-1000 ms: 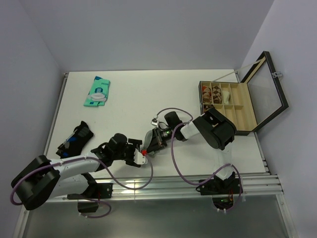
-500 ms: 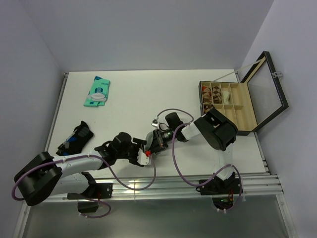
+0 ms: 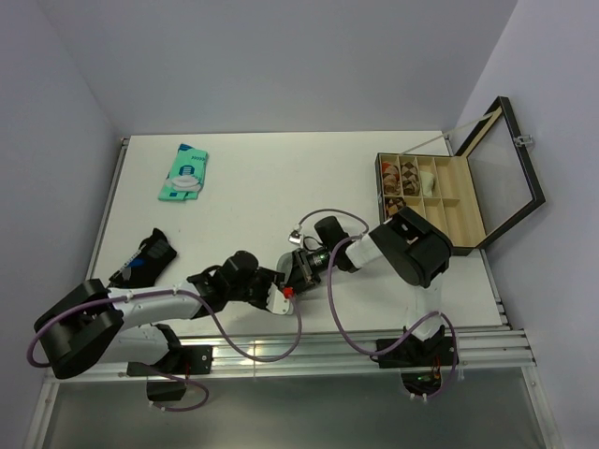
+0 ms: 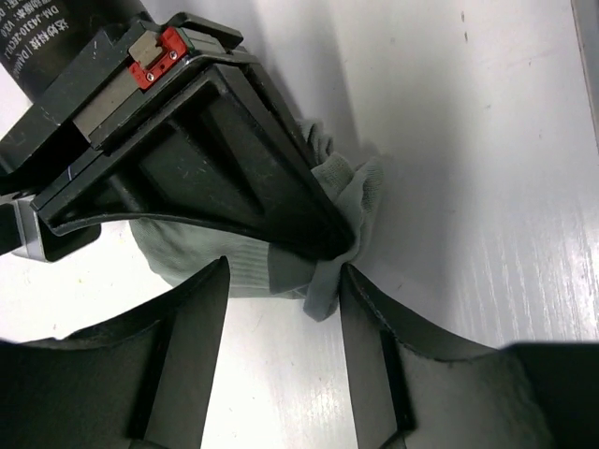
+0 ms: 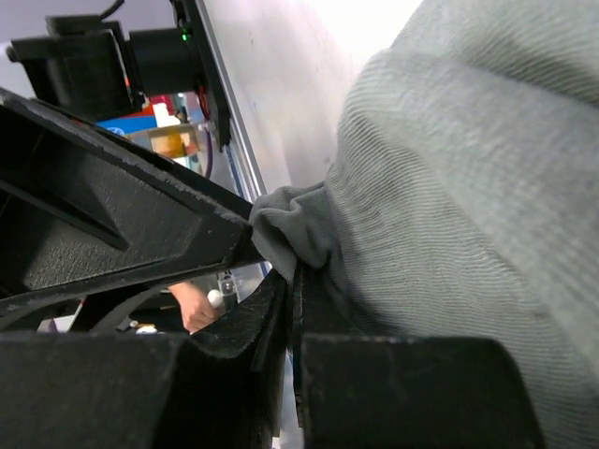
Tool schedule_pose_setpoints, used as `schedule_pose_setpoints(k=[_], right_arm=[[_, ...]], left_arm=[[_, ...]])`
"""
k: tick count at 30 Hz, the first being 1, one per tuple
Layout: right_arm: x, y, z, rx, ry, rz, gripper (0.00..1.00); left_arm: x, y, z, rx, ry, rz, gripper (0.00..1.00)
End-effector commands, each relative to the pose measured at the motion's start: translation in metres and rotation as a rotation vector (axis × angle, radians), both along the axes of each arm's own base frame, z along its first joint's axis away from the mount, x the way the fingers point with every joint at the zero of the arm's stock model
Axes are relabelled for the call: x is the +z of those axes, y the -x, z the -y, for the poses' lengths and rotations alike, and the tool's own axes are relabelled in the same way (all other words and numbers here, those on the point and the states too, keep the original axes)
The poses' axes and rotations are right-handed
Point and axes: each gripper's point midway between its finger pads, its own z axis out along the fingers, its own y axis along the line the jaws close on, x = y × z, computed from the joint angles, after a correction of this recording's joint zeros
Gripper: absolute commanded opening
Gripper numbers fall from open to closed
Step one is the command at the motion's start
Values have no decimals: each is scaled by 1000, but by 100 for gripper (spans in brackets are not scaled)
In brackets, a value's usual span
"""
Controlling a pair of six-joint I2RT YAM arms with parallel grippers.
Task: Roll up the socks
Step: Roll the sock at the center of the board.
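— What do your fingers have right now?

— My right fingers (image 5: 290, 271) are pinched tight on a fold of the grey sock (image 4: 271, 267). The cloth bunches up right at their tips and spreads off to one side of them.

— And the left ones?

— My left fingers (image 3: 281, 296) stand fairly wide, tips pointed at the right ones, nearly nose to nose. The sock's ribbed edge lies in the gap just past the left tips. One tip sits right against a small flap of it, but I can't tell if it truly touches. Nothing is gripped there.

— Where is the sock resting?

— On the white tabletop (image 4: 468, 187), low under both sets of fingers. Most of it is tucked beneath the right fingers, with a crumpled end sticking out beyond them.

— What else lies around?

— Off to the left of my left fingers, well apart, a dark cloth (image 3: 140, 260) with a bit of blue lies near the tabletop's edge. Farther back on that side is a flat teal packet (image 3: 183, 173). Away to the right of my right fingers sits a box (image 3: 456, 208) with its lid up. Some of its small compartments hold things I can't make out.
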Motion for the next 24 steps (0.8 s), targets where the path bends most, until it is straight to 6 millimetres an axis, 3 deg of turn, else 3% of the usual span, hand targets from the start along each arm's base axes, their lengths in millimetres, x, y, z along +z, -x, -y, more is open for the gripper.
schedule_pose_setpoints(k=[1,13,24], right_arm=[[17,8,2,40,-47,50,7],[22,15,10,42,-30,71,7],[6,18,19,-2,45,72,10]], left_arm=[[11,-2,12,7,19,-21,55],[2,8,25,-20,-26,-51,49],[-4,19,29,-47,-81,-117,17]])
